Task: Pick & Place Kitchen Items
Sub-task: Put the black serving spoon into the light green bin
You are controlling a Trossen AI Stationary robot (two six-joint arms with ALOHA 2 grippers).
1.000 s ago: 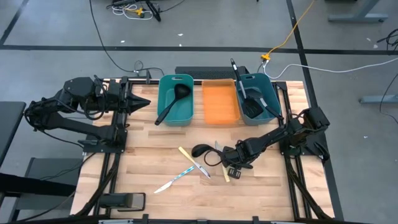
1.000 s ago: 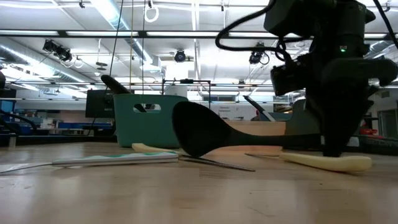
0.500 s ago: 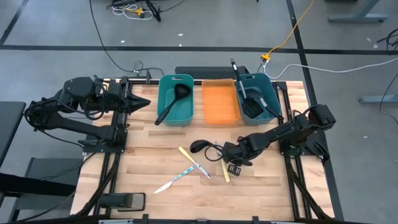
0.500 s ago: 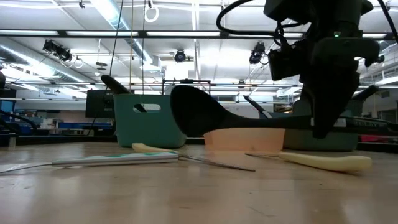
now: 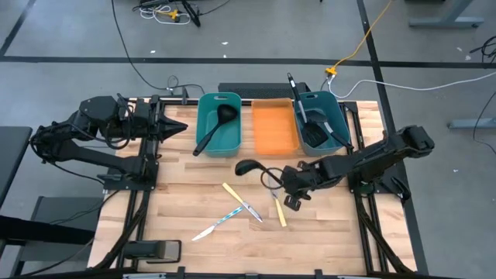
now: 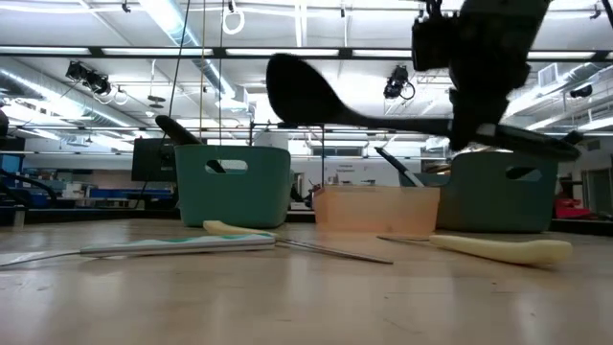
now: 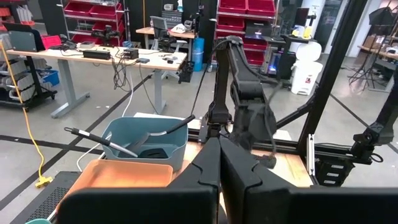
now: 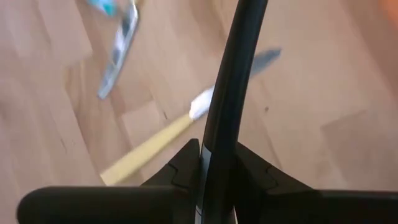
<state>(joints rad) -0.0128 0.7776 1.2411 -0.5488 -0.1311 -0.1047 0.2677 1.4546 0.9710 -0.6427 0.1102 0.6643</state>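
My right end effector [image 5: 292, 188] is clamped on the black ladle's [image 5: 256, 170] handle, holding it clear above the counter [image 5: 194, 205]; transport step, and next I judge a carry to a teal bin [image 5: 219, 124].

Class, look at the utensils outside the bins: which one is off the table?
The black ladle, held in the right gripper and raised clear of the wood. The yellow-handled knives and the blue-handled knife lie flat.
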